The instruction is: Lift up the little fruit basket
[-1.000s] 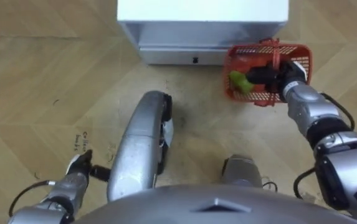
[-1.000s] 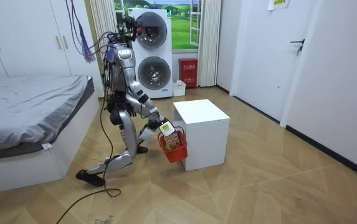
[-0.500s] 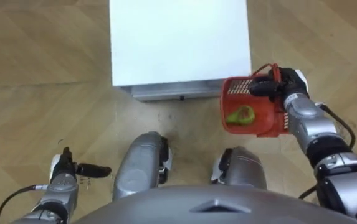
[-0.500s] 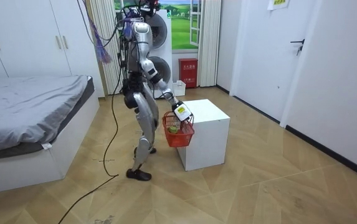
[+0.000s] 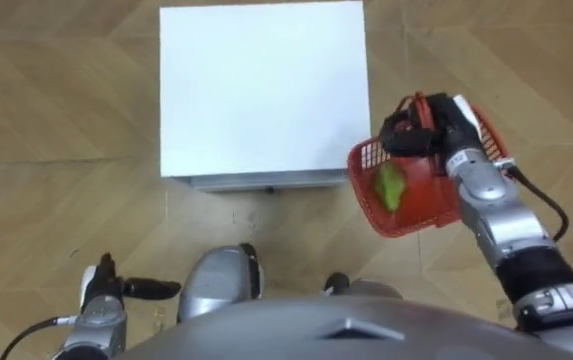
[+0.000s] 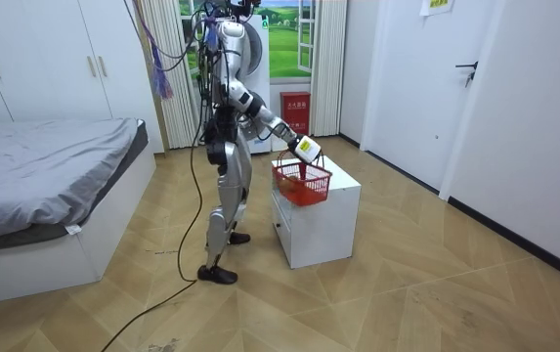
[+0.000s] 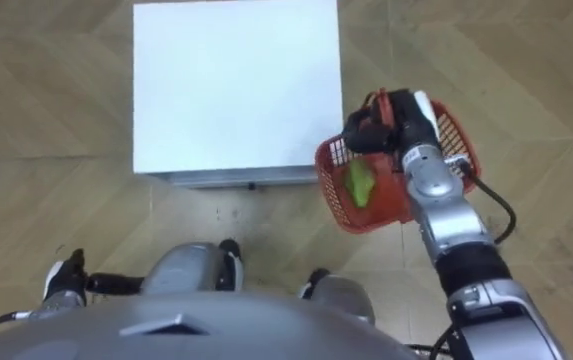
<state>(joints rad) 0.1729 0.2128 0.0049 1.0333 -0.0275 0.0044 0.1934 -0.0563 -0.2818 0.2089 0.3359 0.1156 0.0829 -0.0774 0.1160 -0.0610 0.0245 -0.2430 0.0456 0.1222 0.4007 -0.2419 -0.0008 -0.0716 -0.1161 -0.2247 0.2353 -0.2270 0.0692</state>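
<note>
The red plastic basket [image 5: 418,196] hangs by its handle from my right hand [image 5: 436,125], which is shut on that handle. A green fruit [image 5: 389,186] lies inside it. The basket is off the floor, level with the top of the white cube cabinet [image 5: 261,90] and just off its right front corner. In the room view I stand upright at the cabinet [image 6: 319,210], my right arm stretched forward with the basket [image 6: 302,184]. My left hand [image 5: 99,290] hangs low at my left side, fingers straight, holding nothing.
Wooden floor lies all round the cabinet. A bed [image 6: 45,186] is behind me at the room view's left, with wardrobes [image 6: 35,59] beyond it. Stacked washing machines [image 6: 250,108] and a red box [image 6: 295,112] stand at the back wall; a door [image 6: 475,98] is at the right.
I have risen from a low kneel to standing. The basket went up with my right hand, from the floor beside the cabinet to the height of its top.
</note>
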